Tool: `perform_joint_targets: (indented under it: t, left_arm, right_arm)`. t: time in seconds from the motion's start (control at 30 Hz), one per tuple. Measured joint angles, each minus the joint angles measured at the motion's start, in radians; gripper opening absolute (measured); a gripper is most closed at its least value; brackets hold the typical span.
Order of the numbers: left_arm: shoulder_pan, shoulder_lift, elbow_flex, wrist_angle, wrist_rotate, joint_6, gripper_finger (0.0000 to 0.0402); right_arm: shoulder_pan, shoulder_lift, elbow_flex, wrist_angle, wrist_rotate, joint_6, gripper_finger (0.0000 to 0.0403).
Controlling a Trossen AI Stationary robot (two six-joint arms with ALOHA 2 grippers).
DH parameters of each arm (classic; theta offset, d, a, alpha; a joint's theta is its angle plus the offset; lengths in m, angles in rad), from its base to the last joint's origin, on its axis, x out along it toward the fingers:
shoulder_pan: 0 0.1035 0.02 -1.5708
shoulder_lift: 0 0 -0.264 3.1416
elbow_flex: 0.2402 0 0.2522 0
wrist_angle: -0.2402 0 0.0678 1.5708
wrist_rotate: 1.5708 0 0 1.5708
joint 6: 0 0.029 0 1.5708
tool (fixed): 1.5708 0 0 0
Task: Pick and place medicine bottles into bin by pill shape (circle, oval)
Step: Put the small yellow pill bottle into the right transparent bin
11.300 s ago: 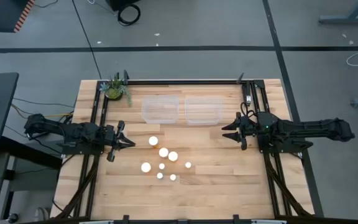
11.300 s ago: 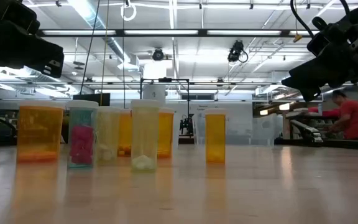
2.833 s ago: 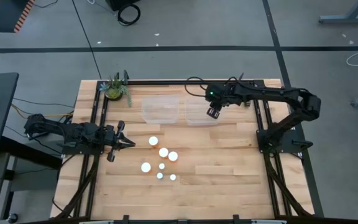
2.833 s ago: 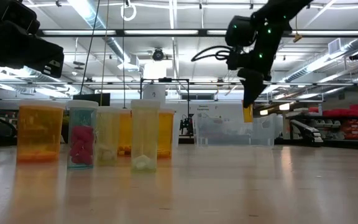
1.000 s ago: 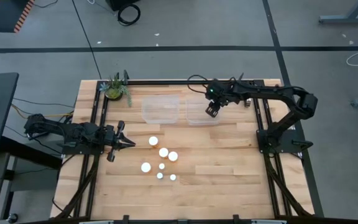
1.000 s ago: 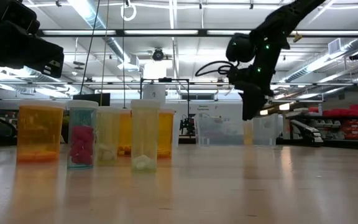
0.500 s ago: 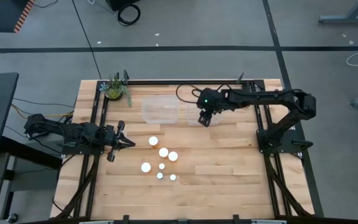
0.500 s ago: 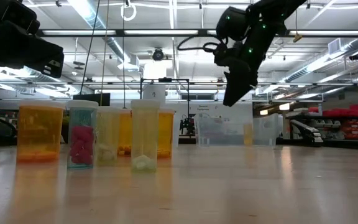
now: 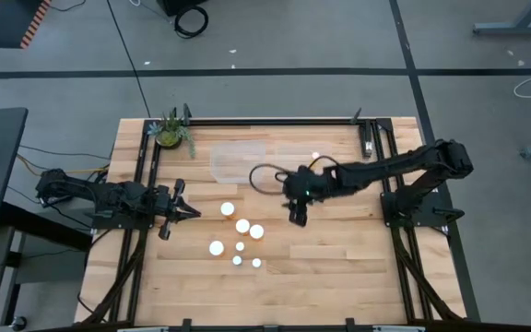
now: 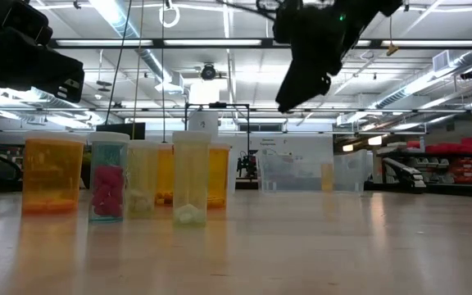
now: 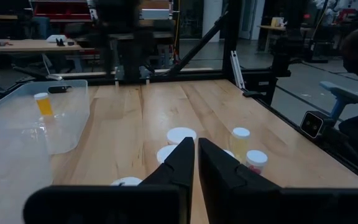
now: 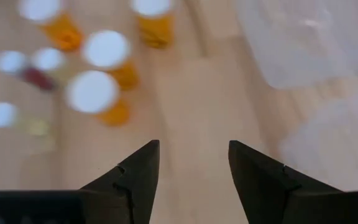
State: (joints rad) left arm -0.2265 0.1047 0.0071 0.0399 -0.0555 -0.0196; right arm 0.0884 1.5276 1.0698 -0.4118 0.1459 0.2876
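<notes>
Several medicine bottles with white caps (image 9: 242, 225) stand upright in a cluster on the wooden table (image 9: 339, 267); the low view shows their amber and clear bodies (image 10: 52, 176). One small amber bottle (image 9: 315, 157) stands inside the right clear bin (image 9: 293, 148), and also shows as an amber bottle (image 11: 44, 104) in the left wrist view. My right gripper (image 9: 295, 219) hangs open above the table, right of the cluster, pointing slantwise down; its wrist view shows nothing between its open fingers (image 12: 193, 163). My left gripper (image 9: 194, 212) rests shut at the cluster's left.
Two clear bins stand side by side at the far middle, the left bin (image 9: 238, 159) beside the right one. A small potted plant (image 9: 170, 132) sits at the far left corner. Bare wood lies right of and nearer than the cluster.
My right gripper has swung from above the right bin toward the table's near edge and left, toward the bottle cluster, rolling and tipping as it went. The small amber bottle stays standing in the right bin.
</notes>
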Motion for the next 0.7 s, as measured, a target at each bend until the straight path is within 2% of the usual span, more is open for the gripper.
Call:
perform_joint_targets:
  t: [0.2, 0.33, 0.5, 0.7]
  left_arm:
    - [0.000, 0.000, 0.000, 0.000, 0.000, 0.000, 0.0037]
    - [0.000, 0.003, 0.000, 0.005, 0.000, 0.000, 0.0038]
    - [0.000, 0.015, 0.000, -0.002, 0.002, 0.000, 0.0031]
    - [0.000, 0.019, 0.000, -0.002, 0.000, 0.000, 0.0031]
  right_arm:
    - [0.162, 0.024, 0.001, 0.086, 0.084, 0.059, 0.0200]
    - [0.227, 0.074, 0.024, 0.100, 0.109, 0.077, 0.0200]
    - [0.276, 0.180, 0.108, 0.103, 0.115, 0.068, 0.0200]
    - [0.308, 0.314, 0.278, 0.073, 0.081, 0.002, 0.0200]
